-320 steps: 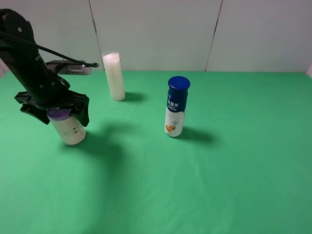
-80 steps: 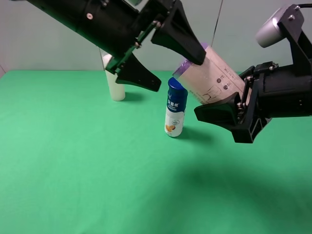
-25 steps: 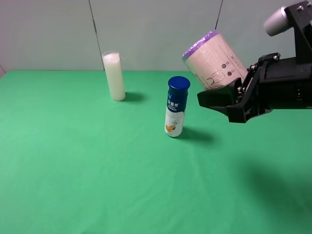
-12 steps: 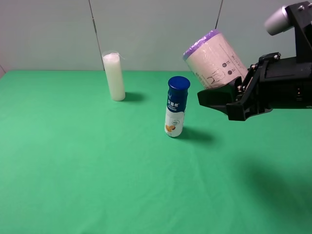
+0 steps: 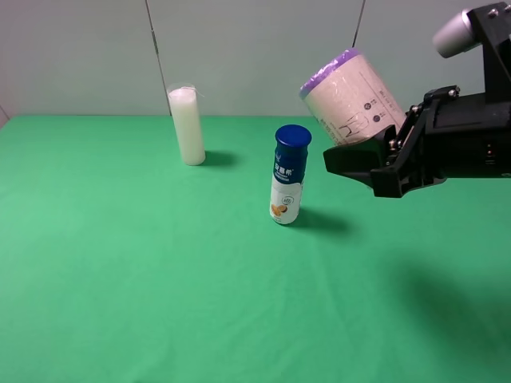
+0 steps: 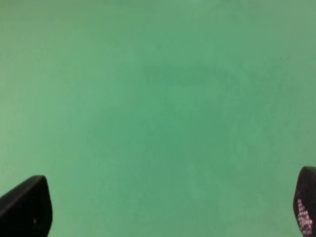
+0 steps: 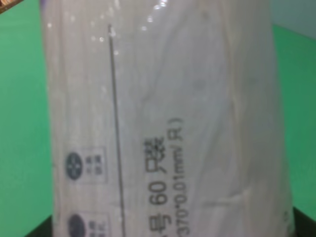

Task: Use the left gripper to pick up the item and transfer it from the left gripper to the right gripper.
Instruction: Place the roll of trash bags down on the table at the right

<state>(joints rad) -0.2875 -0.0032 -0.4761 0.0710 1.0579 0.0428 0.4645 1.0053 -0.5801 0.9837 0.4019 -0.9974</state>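
Right end effector [image 5: 382,152]: jaws pressed onto the lower end of the item [image 5: 351,96], which is held off the bench [image 5: 160,279], tilted, purple end uppermost. Position: above the bottle [image 5: 288,175] and to its right, not touching it. The right wrist view is filled by the item's printed side [image 7: 168,123].

Left end effector [image 6: 165,207]: jaws spread wide, empty, over bare bench; absent from the exterior view.

Candle [image 5: 187,125]: upright, well left of the bottle and behind it.

Assessment: the item sits in the right grip alone, so the transfer appears complete. What remains is a steady hold; any lowering must clear the bottle.
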